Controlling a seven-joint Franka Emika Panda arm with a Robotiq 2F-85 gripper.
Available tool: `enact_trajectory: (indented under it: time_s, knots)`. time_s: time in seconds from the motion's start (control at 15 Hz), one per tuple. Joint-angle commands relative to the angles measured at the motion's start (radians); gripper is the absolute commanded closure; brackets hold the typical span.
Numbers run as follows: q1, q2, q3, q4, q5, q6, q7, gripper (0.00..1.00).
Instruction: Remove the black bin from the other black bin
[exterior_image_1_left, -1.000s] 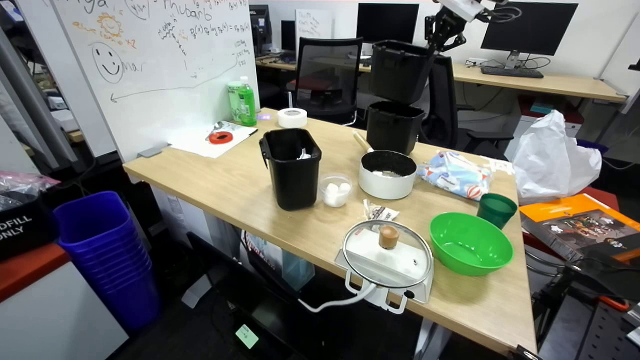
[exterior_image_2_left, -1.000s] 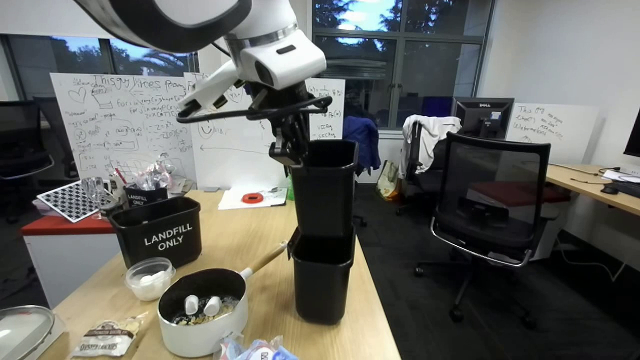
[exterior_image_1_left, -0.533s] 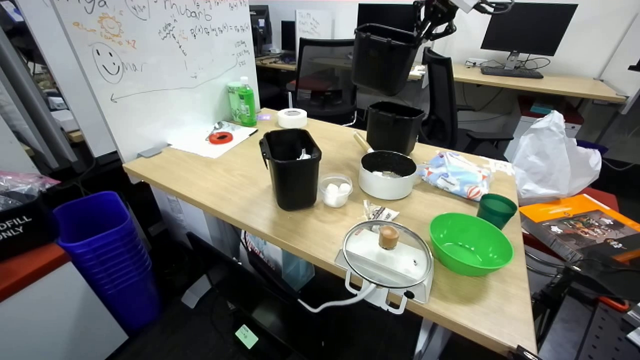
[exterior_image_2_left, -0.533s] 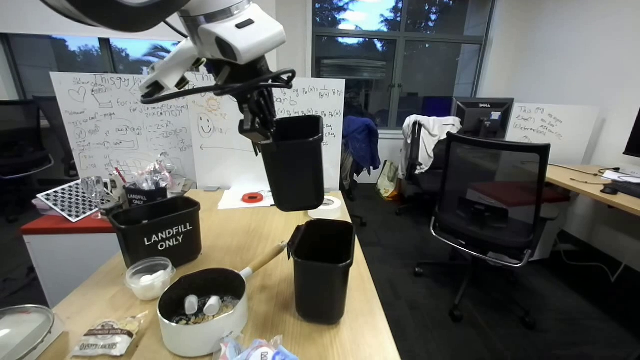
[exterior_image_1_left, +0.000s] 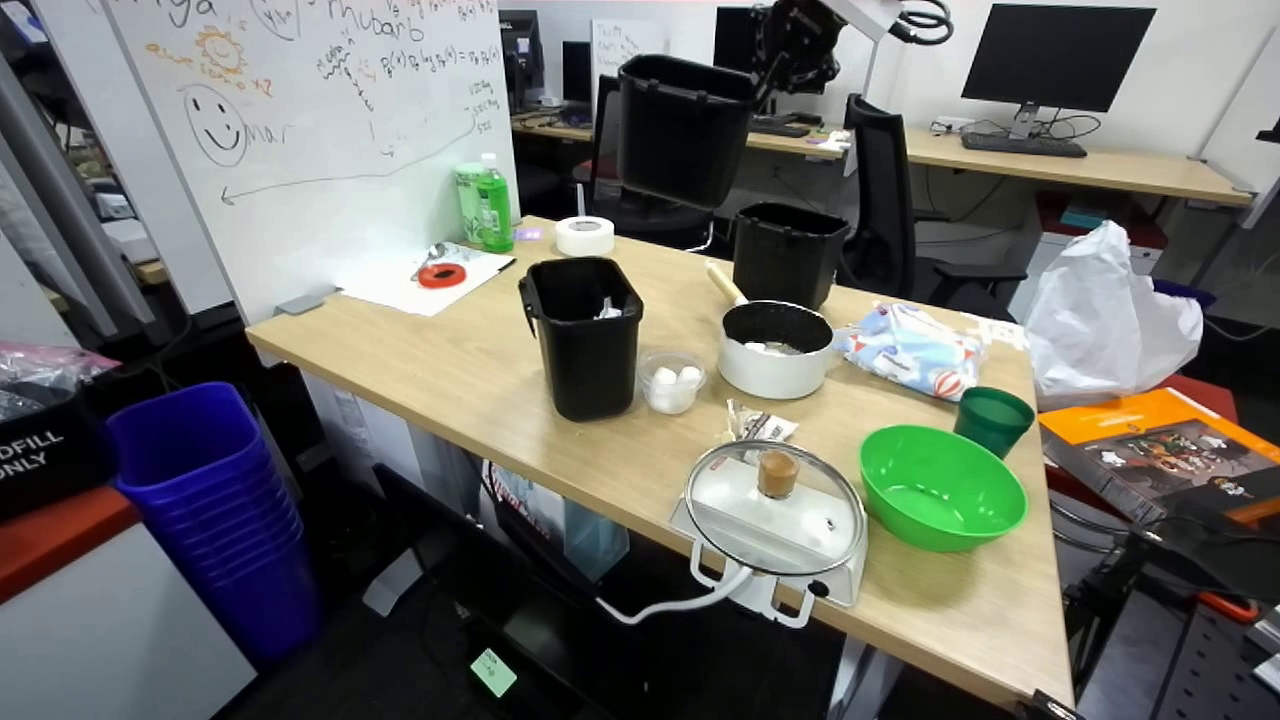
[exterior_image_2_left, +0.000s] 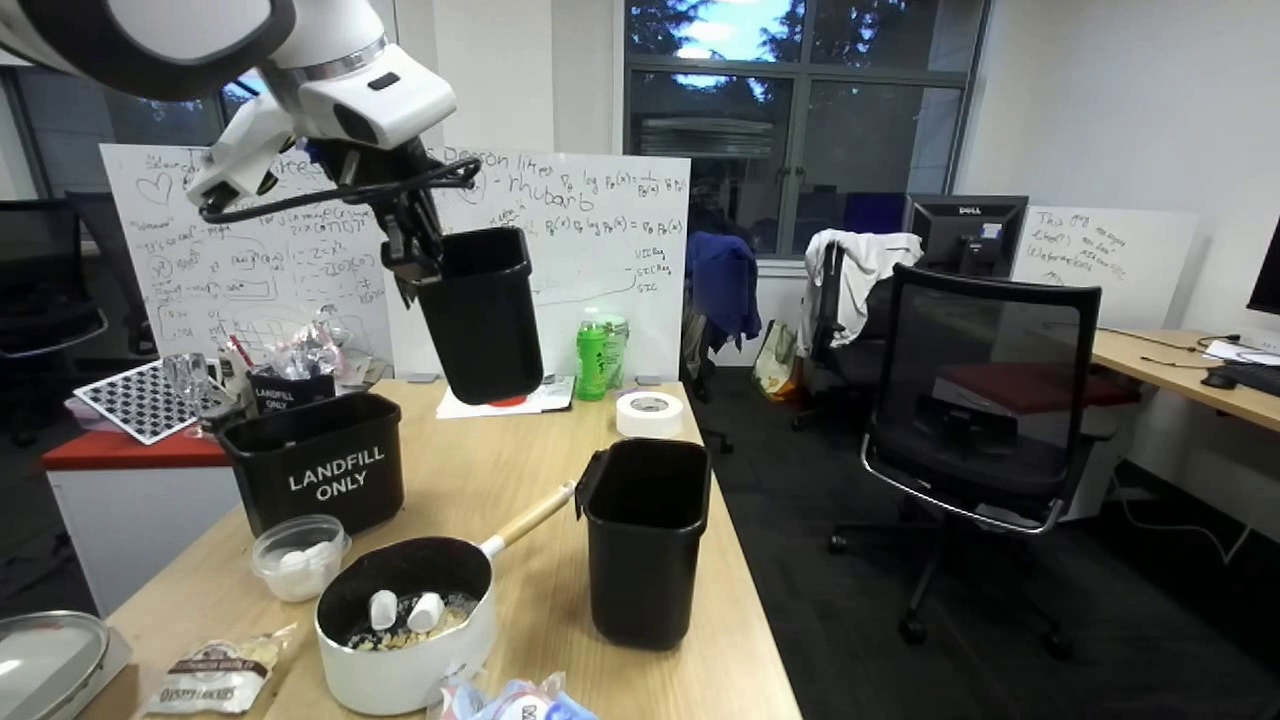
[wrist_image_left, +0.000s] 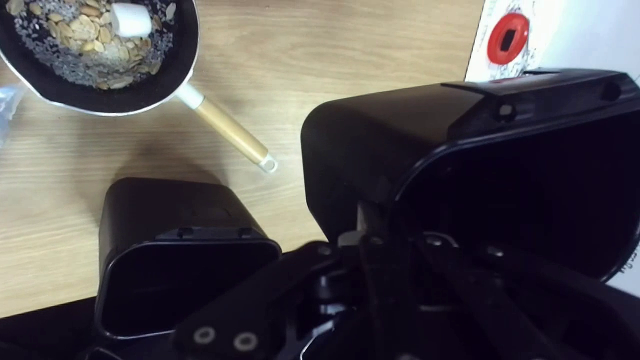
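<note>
The pale wooden tabletop (exterior_image_1_left: 440, 350) is supporting the upright tapered black plastic bin (exterior_image_2_left: 645, 575). Clear of it, you're holding the raised tapered black plastic bin (exterior_image_2_left: 485, 335) tilted in mid-air, your black fingers (exterior_image_2_left: 411, 258) pinching its rim, nearly together.

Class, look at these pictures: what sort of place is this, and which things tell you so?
Probably a shared office or research lab: there is a whiteboard with handwritten formulas, a computer monitor on a desk, and a wheeled mesh-backed chair.
</note>
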Motion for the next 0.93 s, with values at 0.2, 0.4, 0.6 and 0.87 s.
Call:
enact_trajectory:
  time_s: [0.2,0.4,0.6,0.87]
  knots:
    - [0.052,0.052,0.024,0.027,-0.014,-0.005,-0.012,0.98]
    - [0.073,0.084,0.022,0.056,-0.011,-0.008,0.016,0.98]
    - [0.081,0.142,0.012,0.121,-0.013,-0.008,0.065,0.98]
    - [0.082,0.238,-0.004,0.214,-0.019,-0.029,0.118,0.98]
